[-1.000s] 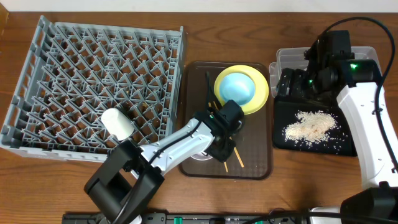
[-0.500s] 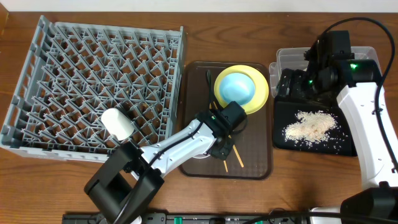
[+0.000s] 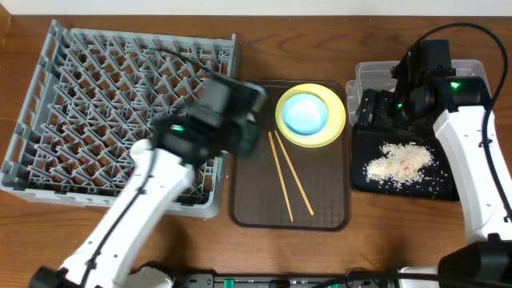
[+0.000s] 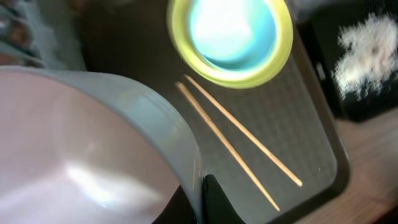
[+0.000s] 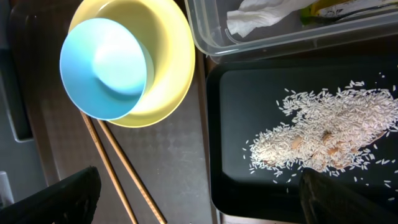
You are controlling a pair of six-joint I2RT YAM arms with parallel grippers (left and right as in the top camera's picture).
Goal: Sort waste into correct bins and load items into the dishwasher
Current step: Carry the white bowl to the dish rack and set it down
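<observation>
Tabletop robot lab: wooden table [image 3: 304, 48], dish rack [image 3: 120, 88]

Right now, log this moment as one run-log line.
left gripper: holds white bowl, by dish rack | right gripper: open, empty | chopsticks, light blue bowl on yellow plate: on brown tray

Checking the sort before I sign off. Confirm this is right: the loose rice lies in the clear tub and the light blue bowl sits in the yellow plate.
Not right. The loose rice lies in the black tray, not the clear tub, as the right wrist view shows. The light blue bowl does sit in the yellow plate.
</observation>
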